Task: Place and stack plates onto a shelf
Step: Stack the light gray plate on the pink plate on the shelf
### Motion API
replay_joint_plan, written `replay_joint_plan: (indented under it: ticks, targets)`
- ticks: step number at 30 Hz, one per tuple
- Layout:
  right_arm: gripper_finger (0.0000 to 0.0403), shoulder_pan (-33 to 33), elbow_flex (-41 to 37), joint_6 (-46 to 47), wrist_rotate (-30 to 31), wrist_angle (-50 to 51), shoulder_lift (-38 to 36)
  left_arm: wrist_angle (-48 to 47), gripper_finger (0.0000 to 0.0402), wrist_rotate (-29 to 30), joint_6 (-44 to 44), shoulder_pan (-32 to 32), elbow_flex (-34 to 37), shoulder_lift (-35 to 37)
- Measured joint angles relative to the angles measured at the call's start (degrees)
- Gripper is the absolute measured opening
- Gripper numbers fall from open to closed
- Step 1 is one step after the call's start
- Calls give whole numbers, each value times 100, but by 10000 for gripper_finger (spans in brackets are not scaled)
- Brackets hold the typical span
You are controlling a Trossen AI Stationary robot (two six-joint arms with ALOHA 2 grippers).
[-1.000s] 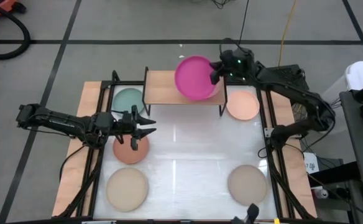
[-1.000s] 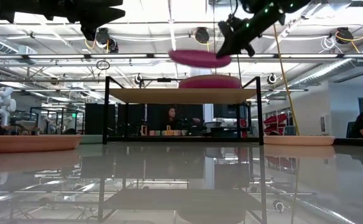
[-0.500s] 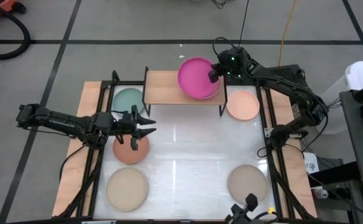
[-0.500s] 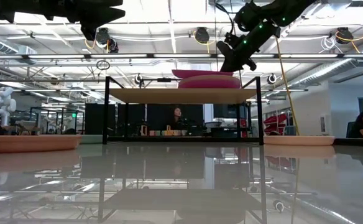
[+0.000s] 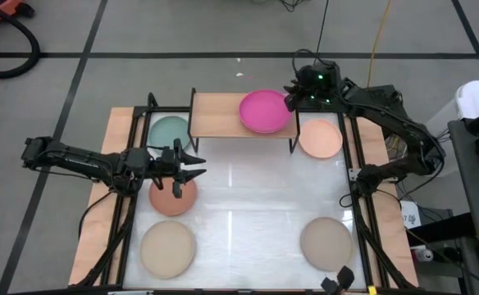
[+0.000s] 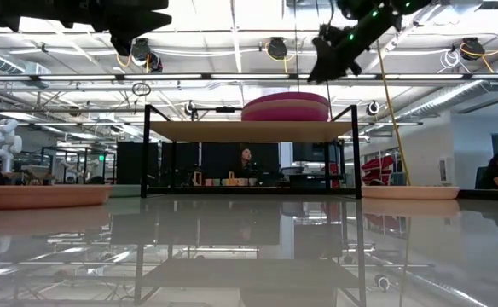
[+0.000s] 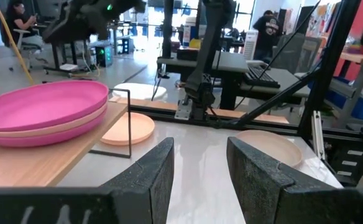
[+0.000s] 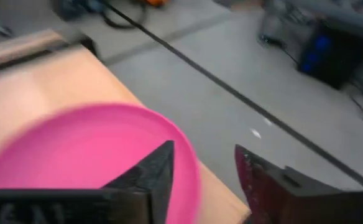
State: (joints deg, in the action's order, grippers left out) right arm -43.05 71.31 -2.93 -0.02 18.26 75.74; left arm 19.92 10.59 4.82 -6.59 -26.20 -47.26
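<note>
A magenta plate [image 5: 266, 111] lies on top of a small stack of plates [image 6: 285, 108] on the right part of the wooden shelf [image 5: 216, 115]. My right gripper [image 5: 291, 97] hangs open just above and to the right of the stack [image 8: 88, 149], touching nothing. My left gripper [image 5: 192, 166] stands open over the table's left side, above a peach-brown plate [image 5: 172, 198] that lies flat on the table. Its wrist view shows the stack [image 7: 41, 109] from the side, a peach-pink plate showing under the magenta one.
More plates lie flat on the white table: a pale teal one [image 5: 170, 131] left of the shelf, a peach one [image 5: 320, 138] right of it, a beige one [image 5: 167, 248] near left and a brownish one [image 5: 326, 240] near right. The shelf's left half is bare wood.
My right gripper has brought the magenta plate down onto the stack on the shelf, opened and let go. It has then drawn back a little toward the table's right edge. The plate, held tilted above the stack before, now lies flat on it.
</note>
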Motion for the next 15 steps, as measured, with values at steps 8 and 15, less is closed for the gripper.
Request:
replay_joint_plan:
  ticks: [8,15]
  targets:
    - [193,374,0,57,-1226,-506,-1026,-3053,152,175,573,-510,-1269,-344]
    - [188,907,0,60,-1228,-628,-1647,-5576,152,-295,1702,-1234,-2127,-1831]
